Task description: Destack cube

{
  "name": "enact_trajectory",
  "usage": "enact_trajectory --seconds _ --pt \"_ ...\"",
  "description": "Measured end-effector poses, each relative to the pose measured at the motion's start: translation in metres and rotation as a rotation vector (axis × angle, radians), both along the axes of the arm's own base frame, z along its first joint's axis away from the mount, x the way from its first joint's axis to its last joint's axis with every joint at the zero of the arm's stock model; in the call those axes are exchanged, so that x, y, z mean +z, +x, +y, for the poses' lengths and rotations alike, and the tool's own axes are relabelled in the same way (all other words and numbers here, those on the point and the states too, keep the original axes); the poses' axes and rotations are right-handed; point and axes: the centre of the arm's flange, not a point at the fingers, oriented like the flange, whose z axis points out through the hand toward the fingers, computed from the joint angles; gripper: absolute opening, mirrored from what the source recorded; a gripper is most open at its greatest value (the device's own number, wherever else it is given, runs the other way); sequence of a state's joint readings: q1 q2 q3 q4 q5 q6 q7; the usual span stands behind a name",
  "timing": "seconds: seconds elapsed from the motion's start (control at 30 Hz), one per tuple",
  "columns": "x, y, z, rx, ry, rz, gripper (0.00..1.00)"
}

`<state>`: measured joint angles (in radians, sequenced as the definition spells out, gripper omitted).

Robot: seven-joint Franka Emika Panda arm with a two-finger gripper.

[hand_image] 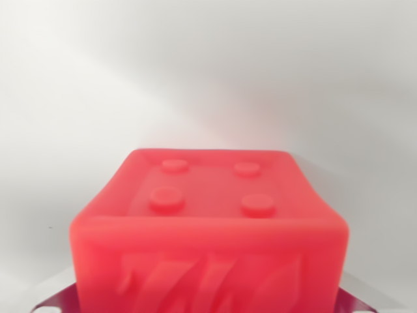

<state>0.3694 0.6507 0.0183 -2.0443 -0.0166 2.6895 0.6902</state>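
Background: plain white surface and wall fill the upper and far part of the wrist view, blurred and featureless; no other object shows there.

Task's thing: a red cube (208, 235) sits low and centred in the wrist view, very near the camera. Its top face carries four round studs inside a raised rim, and the near side face has embossed slanted shapes.

What lies beneath: the cube's base is cut off by the lower edge, so whether it rests on a second cube cannot be told from this view.

Gripper: only two slivers of metal (62, 298) show at the lower corners, one on each side of the cube. They look like finger parts flanking it on the wrist view's left and right.

Gripper state: the metal parts appear to touch or nearly touch the cube's sides, but the contact is hidden, so I cannot tell whether the fingers are clamped on it or merely apart around it.

Key relation: the cube lies directly ahead of the end effector, between the two metal parts, with no clear sideways offset. Being a cube it has no long axis; its side faces look square to the fingers.

Judgement: if the grip is firm, the coming move is probably a straight lift, away from whatever it stands on.

Risk: a loose hold could let the smooth cube slip.
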Motion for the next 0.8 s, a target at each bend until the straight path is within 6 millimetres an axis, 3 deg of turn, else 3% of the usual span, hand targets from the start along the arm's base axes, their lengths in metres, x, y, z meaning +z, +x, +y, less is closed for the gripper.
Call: enact_trajectory --seconds 0.13,0.17,0.8 --pt "-0.0001 0.0002 0.0001 0.0 0.0 -0.001 0.0" --pt "-0.0001 0.0002 0.0001 0.0 0.0 -0.001 1.0" --pt "-0.0006 0.0002 0.0001 0.0 0.0 -0.001 1.0"
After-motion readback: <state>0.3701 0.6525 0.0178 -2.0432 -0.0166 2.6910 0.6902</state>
